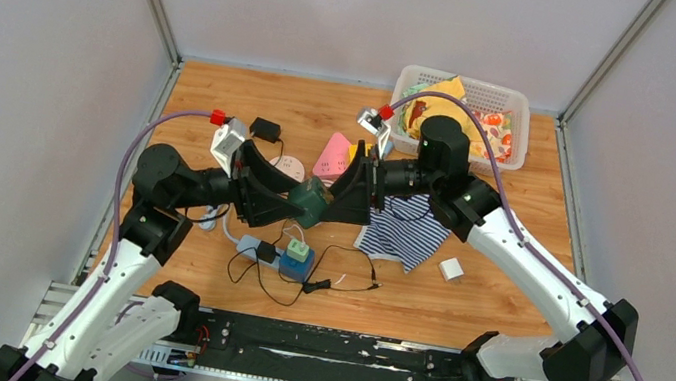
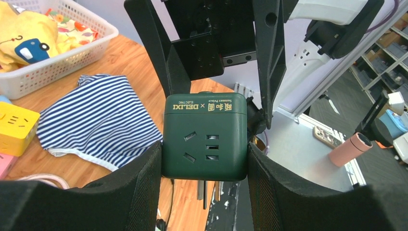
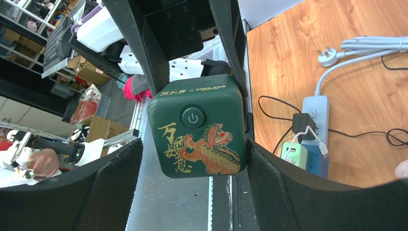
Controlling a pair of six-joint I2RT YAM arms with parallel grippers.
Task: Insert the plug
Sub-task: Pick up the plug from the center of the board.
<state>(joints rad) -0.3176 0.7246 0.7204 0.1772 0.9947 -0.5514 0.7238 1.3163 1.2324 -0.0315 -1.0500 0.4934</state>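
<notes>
A dark green cube plug (image 1: 311,209) with a gold dragon print hangs in the air over the table's middle, between both grippers. My left gripper (image 1: 296,207) is shut on it, and in the left wrist view both pads press the plug (image 2: 204,139) on its sides, with the metal prongs (image 2: 207,190) pointing down. My right gripper (image 1: 337,206) stands open around the same plug (image 3: 197,127), with a clear gap at its left finger (image 3: 115,183). The white power strip (image 1: 269,253) lies on the table below, carrying a black adapter, a mint charger and a blue block (image 3: 315,163).
A striped cloth (image 1: 404,231) lies right of the strip. A white basket (image 1: 518,111) of clothes stands at the back right. A pink item (image 1: 332,157), a black adapter (image 1: 265,128), a small white box (image 1: 451,268) and loose black cables (image 1: 340,282) lie around.
</notes>
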